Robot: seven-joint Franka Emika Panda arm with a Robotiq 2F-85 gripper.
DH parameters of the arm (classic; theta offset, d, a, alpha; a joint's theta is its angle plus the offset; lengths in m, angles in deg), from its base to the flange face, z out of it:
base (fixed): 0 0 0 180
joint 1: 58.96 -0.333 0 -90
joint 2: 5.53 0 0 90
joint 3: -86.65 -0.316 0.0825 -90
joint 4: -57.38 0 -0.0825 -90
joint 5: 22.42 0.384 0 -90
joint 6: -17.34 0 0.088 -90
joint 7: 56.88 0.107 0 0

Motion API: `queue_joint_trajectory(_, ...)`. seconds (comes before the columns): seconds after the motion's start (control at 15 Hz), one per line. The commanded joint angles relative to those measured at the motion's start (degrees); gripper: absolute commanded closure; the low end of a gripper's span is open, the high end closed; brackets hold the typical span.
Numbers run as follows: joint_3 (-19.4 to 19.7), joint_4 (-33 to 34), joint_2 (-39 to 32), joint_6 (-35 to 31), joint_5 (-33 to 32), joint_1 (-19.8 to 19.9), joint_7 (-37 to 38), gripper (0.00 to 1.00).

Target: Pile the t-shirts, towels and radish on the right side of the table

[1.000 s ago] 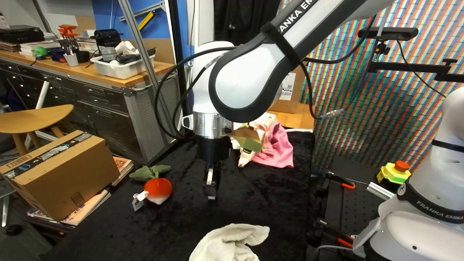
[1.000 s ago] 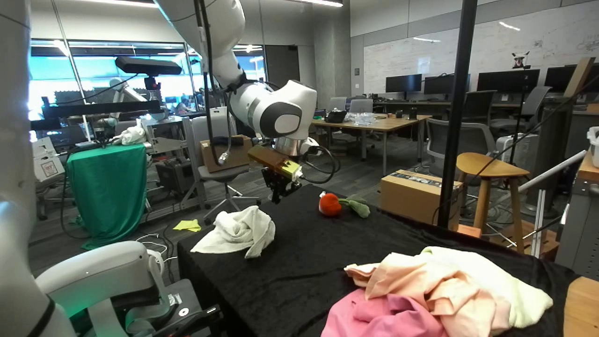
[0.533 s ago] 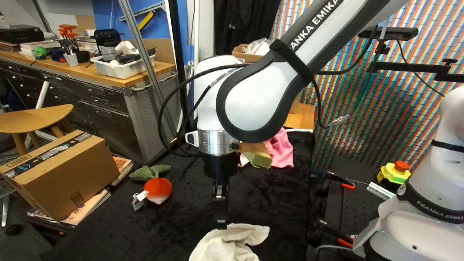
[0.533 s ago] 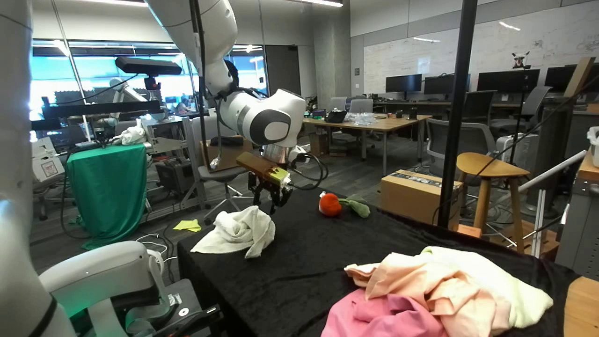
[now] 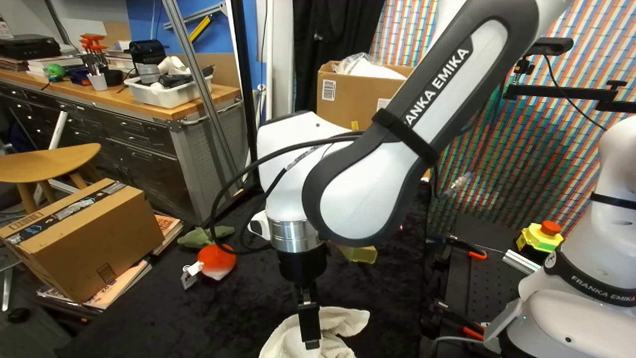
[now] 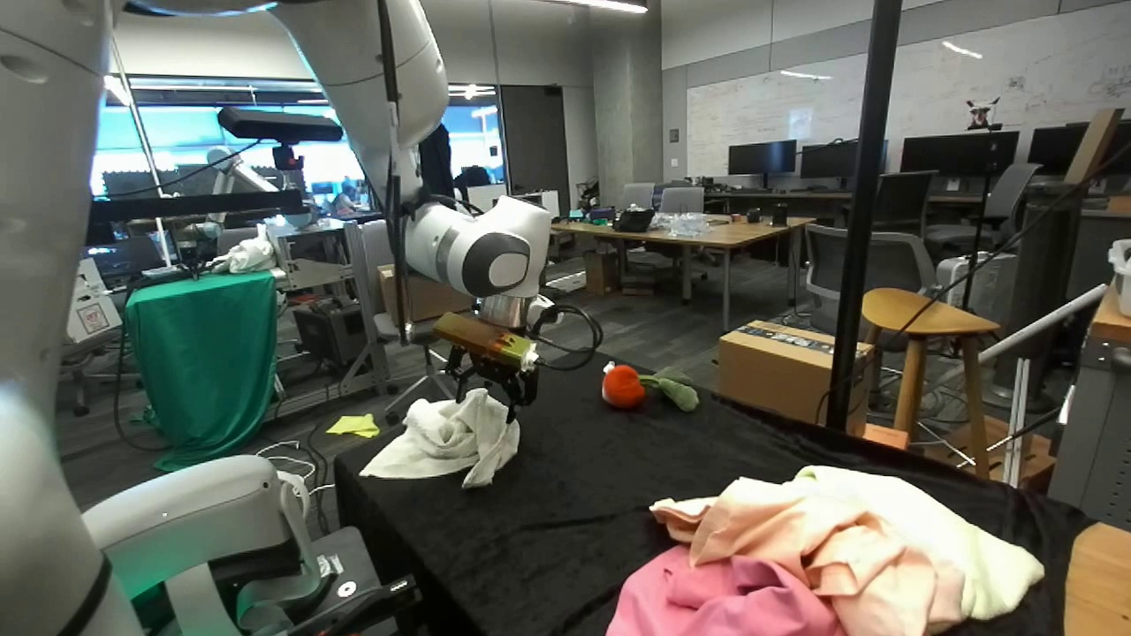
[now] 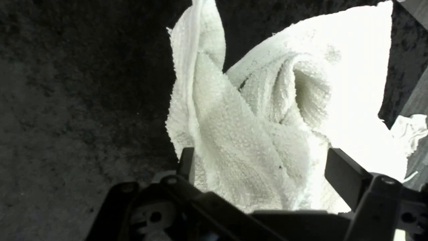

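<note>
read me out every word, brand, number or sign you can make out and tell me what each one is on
"ANKA EMIKA", its start hidden: on the robot arm.
"FRANKA EMIKA": on the white robot base.
Too small or blurred to read: taped cardboard box, books at its base, tag on the radish, labelled box behind the arm, whiteboard, printed white box.

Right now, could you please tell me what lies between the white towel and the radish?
Only a bare stretch of the black table shows between the white towel and the radish, in both exterior views.
</note>
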Motion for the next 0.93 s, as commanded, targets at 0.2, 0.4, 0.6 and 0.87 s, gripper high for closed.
queue_joint_trajectory(0.2, 1.1, 0.7, -4.1, -8.8, -9.8, -2.9, 3.7, 0.0)
queue_joint_trajectory(0.4, 0.2, 0.8, -4.9, -10.2, -10.4, -2.4, 3.6, 0.0)
queue_joint_trajectory(0.6, -0.8, 1.1, -5.3, -10.2, -9.3, -1.9, 3.2, 0.0)
queue_joint_trajectory(0.87, -2.6, 1.9, -6.0, -8.8, -7.4, -0.5, 1.1, 0.34)
